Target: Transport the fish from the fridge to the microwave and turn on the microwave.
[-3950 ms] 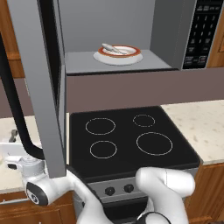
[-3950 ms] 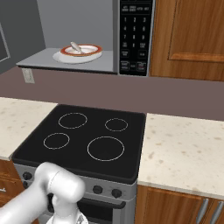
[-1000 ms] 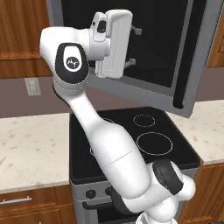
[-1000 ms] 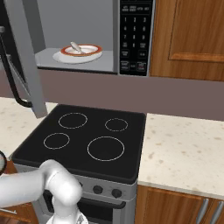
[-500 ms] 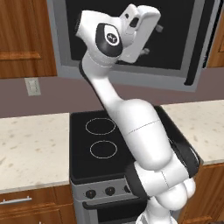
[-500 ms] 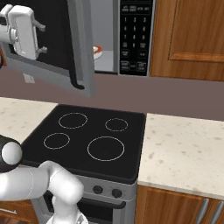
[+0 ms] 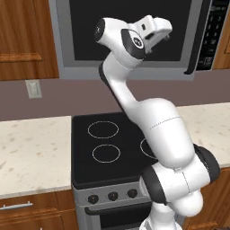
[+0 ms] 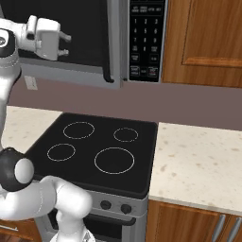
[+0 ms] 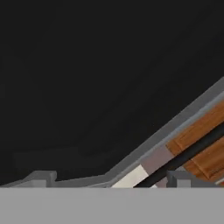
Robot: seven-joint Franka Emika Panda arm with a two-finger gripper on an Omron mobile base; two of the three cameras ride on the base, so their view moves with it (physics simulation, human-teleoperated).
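Swung across the microwave (image 8: 118, 78) front within the last second: the door (image 7: 90, 31), wide open a moment back, half way round half a second ago, now flat or all but flat against the frame. Cannot tell from the base views whether latched. Pushed there with the fingers (image 8: 66, 37), spread wide and pinching nothing, held close against the dark window (image 9: 87, 65) near its lower right; contact itself too fine to confirm.

Meaning for the task: carrying done, judging by this; closing done or nearly so. Left to do: a press on the keypad (image 8: 145, 42), just right of the door, well above the stove (image 7: 103, 139). Probably calls for a pull back off the glass and a shift to the right, perhaps a last nudge first if any gap remains at the handle edge.

Fish: inside the cavity, hidden behind the dark window now, so no direct check of its lie. Seen a second ago through the open front, on a plate on the cavity floor, long axis roughly side to side across the opening with a slight slant. Head end too small to tell then. No reason to think it disturbed by the door, though that is a guess.
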